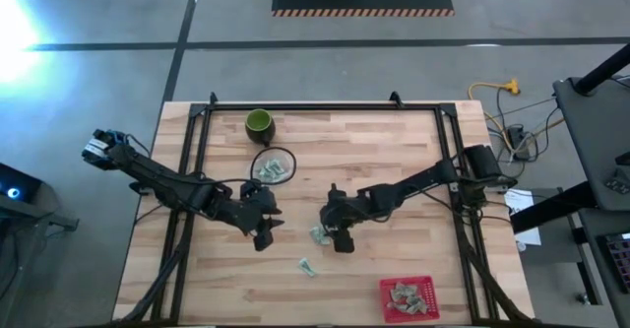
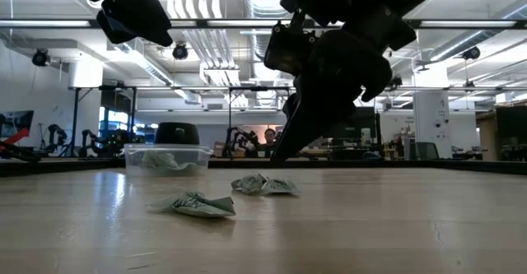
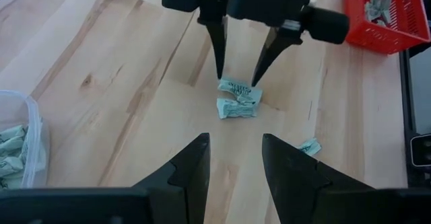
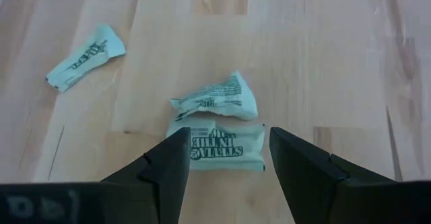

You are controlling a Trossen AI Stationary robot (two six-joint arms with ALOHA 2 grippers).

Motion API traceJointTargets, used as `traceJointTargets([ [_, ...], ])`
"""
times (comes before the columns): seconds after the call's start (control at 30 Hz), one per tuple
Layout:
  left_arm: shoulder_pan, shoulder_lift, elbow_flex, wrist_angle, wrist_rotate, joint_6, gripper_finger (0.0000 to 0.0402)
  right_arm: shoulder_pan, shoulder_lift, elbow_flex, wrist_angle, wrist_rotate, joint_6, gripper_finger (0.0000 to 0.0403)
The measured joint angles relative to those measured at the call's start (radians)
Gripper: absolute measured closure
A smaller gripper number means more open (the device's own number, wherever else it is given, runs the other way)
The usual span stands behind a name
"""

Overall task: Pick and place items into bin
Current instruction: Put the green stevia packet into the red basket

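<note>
Mid-table, the right gripper (image 1: 340, 237) hung low over 2 packets (image 1: 318, 234) lying side by side and touching on the wooden table (image 1: 394, 170), its fingers spread and holding nothing. In the right wrist view the nearer packet (image 4: 225, 150) sat between the 2 fingertips, its long axis running across the gap from 1 finger to the other, w/ the 2nd packet (image 4: 217, 99) just beyond it. The left wrist view showed the tips poised at the pair, 1 finger (image 3: 219, 49) on either side; contact w/ the wrappers couldn't be confirmed. The right arm was clearly the nearer of the 2: the left gripper (image 1: 264, 231) waited a little to the pair's left, fingers (image 3: 188, 173) apart & empty, pointed toward them but well short. Judging by the layout, a grab would likely need the claw straight down over the near packet, and closing along its length might crumple it or drag in its neighbour. A 3rd packet (image 1: 307, 267) lay alone nearer the table's front edge. More packets already filled the red basket (image 1: 408, 298) at the front right corner, well apart from the pair; others sat in a clear tub (image 1: 273, 167) beside a green cup (image 1: 259, 124) toward the back.
</note>
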Motion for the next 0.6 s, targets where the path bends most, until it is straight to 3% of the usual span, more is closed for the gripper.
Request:
traceJointTargets([
  [0.27,0.000,0.000,-0.002,0.002,0.000,0.000,0.0283,-0.006,0.028,-0.006,-0.001,0.026,0.006,0.0209],
  [0.6,-0.003,0.000,-0.004,0.005,0.000,0.000,0.0283,-0.006,0.085,0.021,0.014,-0.029,0.048,0.0209],
])
